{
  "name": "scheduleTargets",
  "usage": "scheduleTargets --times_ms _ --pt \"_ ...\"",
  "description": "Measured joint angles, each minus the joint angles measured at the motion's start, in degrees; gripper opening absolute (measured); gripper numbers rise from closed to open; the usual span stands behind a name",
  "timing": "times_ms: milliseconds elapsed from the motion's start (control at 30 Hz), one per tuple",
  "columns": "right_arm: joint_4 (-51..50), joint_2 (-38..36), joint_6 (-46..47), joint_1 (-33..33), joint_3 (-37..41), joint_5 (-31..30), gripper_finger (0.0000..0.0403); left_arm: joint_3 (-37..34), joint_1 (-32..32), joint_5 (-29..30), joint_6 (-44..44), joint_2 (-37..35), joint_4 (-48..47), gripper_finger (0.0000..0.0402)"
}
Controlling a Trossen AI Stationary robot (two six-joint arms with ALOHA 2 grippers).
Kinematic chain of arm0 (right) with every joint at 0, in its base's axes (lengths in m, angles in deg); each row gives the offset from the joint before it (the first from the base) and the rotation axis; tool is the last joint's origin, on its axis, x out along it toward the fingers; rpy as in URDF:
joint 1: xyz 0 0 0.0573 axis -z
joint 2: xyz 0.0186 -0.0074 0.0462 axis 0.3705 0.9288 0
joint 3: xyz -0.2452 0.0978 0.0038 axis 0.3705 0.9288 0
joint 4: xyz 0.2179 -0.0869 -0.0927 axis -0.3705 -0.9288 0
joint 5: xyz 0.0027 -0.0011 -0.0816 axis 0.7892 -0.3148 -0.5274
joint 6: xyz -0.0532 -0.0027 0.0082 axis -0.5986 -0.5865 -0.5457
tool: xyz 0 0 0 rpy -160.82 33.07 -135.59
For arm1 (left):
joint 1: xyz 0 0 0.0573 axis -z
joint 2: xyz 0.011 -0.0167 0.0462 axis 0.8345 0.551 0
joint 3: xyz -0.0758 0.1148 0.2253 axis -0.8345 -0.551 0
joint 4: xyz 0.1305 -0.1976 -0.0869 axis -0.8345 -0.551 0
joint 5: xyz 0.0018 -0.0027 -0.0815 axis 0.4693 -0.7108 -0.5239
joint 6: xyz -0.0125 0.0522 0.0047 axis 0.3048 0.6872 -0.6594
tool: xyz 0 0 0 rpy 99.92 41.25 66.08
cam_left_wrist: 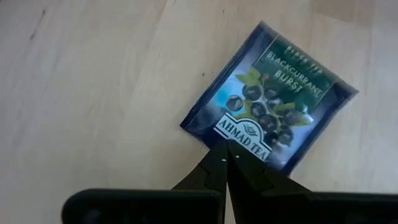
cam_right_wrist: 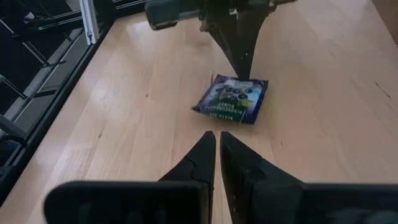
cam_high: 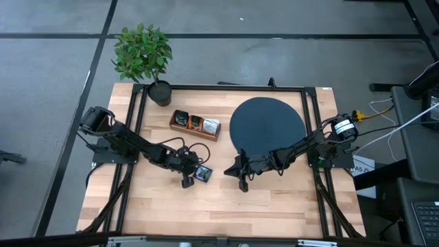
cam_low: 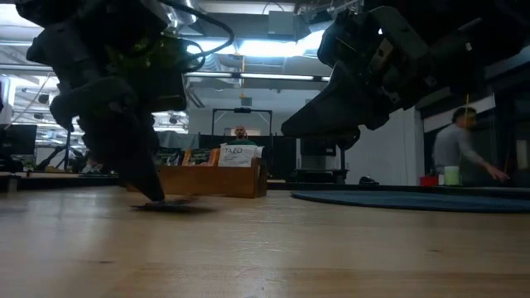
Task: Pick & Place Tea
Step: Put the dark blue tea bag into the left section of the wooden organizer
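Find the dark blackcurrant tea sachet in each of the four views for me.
High view: sachet on bare wood, mid-table, at the left hand.
Low view: thin dark sliver under that hand's tip.
Left wrist view: fills centre-right.
Right wrist view: centre.
Shared landmark: the left hand's shut fingertips at its edge.

My high camera looks straight down on the whole table [cam_high: 226,206], from well above. My low one sits at tabletop height, facing level across it into the room. The left wrist camera looks down, very close, at a sachet [cam_left_wrist: 270,102] filling the frame's upper right. The right wrist camera faces along the table from farther back and shares that sachet [cam_right_wrist: 232,98], at frame centre.
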Motion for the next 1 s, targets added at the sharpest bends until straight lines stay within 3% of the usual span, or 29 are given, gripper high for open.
scheduleTargets --times_ms 433,800,1000 --pt "0.41 0.00 1.31 0.00 0.00 0.00 0.0028 0.18 -0.04 -1.08 -0.13 2.70 3.50 0.0002" --pt "-3.98 0.00 25.24 -0.02 -0.04 0.05 0.0028 0.00 0.00 -0.71 -0.94 2.91 5.80 0.0003" --pt "-3.98 0.00 31.55 -0.04 -0.04 -2.39 0.0038 -0.05 0.04 0.81 -2.82 3.01 6.80 0.0002"
